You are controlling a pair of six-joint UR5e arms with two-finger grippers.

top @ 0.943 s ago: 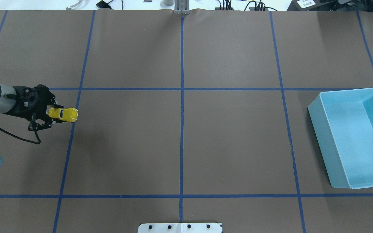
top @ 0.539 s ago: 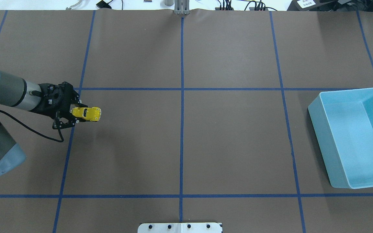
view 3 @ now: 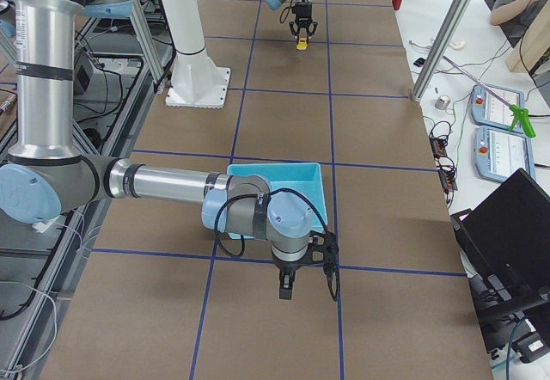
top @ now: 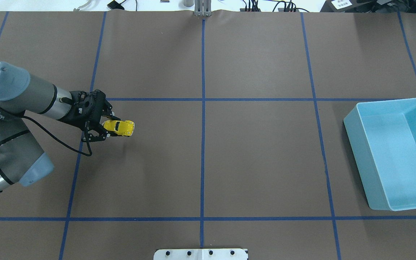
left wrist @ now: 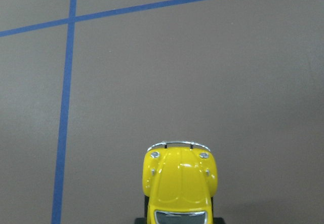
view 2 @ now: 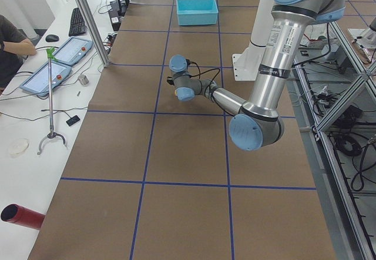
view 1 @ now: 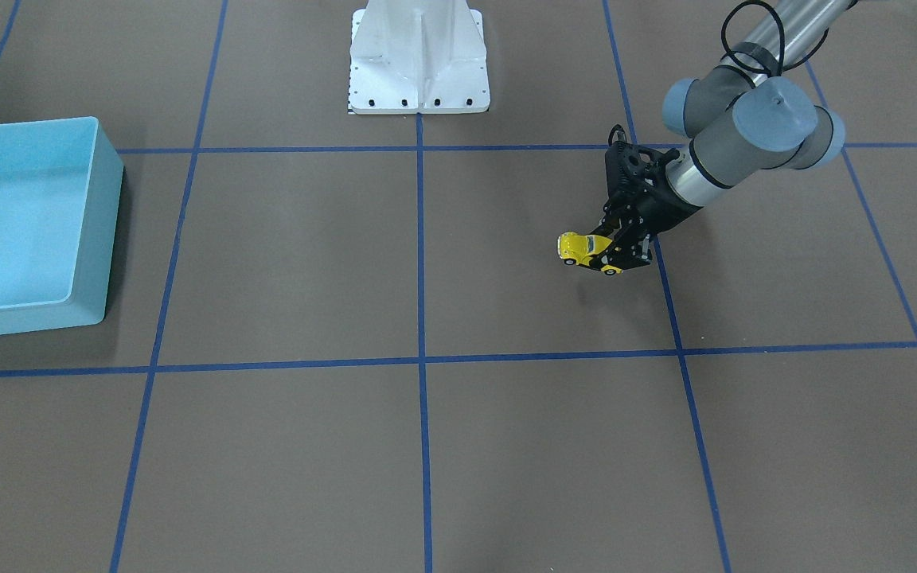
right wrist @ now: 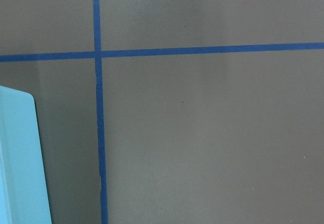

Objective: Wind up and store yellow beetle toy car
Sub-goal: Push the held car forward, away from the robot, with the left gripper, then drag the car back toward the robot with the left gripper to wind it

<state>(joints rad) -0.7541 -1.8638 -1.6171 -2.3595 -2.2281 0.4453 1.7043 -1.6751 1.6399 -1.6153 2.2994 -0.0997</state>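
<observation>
The yellow beetle toy car (top: 120, 128) is small, glossy and bright yellow with silvery bumpers. My left gripper (top: 111, 128) is shut on its rear and holds it a little above the brown table, nose pointing toward the middle. The car also shows in the front view (view 1: 582, 247) and fills the bottom of the left wrist view (left wrist: 179, 183). The light blue bin (top: 360, 162) stands at the far right, with nothing in it. My right gripper (view 3: 288, 292) shows only in the right side view, near the bin; I cannot tell if it is open or shut.
Blue tape lines (top: 203, 108) divide the brown table into squares. The white robot base plate (view 1: 419, 79) sits at the table's near edge. The bin's corner shows in the right wrist view (right wrist: 20, 158). Operators' desks with tablets (view 2: 59, 60) lie beyond the far edge.
My left arm has carried the yellow car to the right, from beside the left tape line to inside the left-centre square. The grip has not changed. The bin has not moved.
</observation>
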